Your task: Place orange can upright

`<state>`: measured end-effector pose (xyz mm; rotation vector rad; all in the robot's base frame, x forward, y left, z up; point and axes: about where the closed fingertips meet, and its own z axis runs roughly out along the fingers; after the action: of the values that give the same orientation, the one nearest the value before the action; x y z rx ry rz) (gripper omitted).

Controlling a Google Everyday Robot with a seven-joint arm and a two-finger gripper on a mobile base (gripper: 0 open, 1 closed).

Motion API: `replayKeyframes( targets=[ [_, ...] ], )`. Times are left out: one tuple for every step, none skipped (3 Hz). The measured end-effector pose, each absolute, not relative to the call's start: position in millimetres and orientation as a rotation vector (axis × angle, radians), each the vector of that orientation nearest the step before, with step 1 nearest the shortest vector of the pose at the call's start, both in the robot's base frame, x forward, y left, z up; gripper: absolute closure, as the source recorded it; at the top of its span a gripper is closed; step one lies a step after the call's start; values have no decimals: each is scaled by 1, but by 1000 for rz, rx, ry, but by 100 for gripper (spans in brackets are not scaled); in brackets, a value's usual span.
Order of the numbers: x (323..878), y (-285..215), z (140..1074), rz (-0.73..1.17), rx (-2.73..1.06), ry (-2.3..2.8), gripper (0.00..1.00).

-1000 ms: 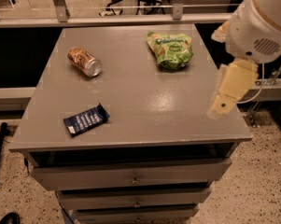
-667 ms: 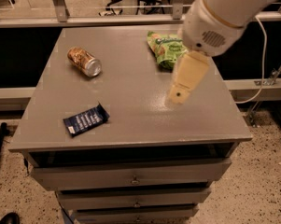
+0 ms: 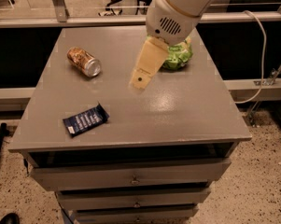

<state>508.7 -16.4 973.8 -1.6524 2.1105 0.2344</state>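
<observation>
Lying sideways at upper left of the surface [image 3: 177,111], the orange can [image 3: 84,62] is untouched, so the whole task is left for you; the gripper [image 3: 139,80] hovers centre-frame, its opening impossible to tell.

We see the gripper [image 3: 140,80] hanging over the middle of the bench [image 3: 186,120], its arm [image 3: 177,8] cut off by the top edge. Arm and gripper hide part of the green bag [image 3: 181,57]. We cannot read the blue wrapper's [image 3: 85,119] print.
</observation>
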Motion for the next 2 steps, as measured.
replayKeyframes(
  targets=[
    [528, 10, 965, 308, -1587, 2099, 0],
    [584, 66, 949, 437, -1449, 2098, 0]
  ],
)
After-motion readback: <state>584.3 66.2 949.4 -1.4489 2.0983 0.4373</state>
